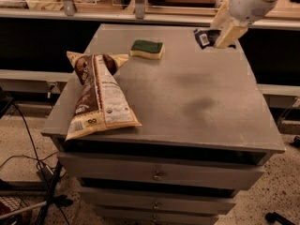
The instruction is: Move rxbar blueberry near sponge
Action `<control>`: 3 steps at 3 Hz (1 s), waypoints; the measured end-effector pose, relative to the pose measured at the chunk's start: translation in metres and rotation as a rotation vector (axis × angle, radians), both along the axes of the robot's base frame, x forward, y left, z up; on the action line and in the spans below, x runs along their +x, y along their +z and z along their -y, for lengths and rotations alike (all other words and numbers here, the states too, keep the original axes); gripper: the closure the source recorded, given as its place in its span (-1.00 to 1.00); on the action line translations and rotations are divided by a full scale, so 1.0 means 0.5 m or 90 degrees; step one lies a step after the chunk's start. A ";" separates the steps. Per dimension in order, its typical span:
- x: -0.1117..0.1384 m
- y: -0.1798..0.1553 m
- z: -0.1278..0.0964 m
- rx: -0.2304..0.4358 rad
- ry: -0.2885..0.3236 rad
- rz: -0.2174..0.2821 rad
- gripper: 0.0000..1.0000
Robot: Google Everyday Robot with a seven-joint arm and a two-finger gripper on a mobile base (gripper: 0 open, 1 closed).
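Note:
The rxbar blueberry (205, 37), a small dark navy bar with a white label patch, hangs in the air above the far right part of the grey table (197, 102). My gripper (216, 35) is shut on it, coming in from the upper right with tan fingers (228, 32). The sponge (147, 48), green on top and yellow below, lies flat near the table's far edge, left of the bar and well apart from it.
A large brown-and-white snack bag (96, 93) lies on the table's left side. Drawers (154, 172) are under the tabletop. Shelving runs behind the table. Cables lie on the floor at the lower left.

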State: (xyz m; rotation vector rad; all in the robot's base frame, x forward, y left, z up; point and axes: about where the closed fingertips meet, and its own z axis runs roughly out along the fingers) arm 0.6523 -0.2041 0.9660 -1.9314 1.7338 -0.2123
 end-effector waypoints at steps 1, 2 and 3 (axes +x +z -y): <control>0.019 0.010 -0.022 0.013 0.005 0.024 1.00; 0.019 0.010 -0.022 0.013 0.006 0.024 1.00; 0.026 -0.002 -0.025 0.003 0.009 0.028 1.00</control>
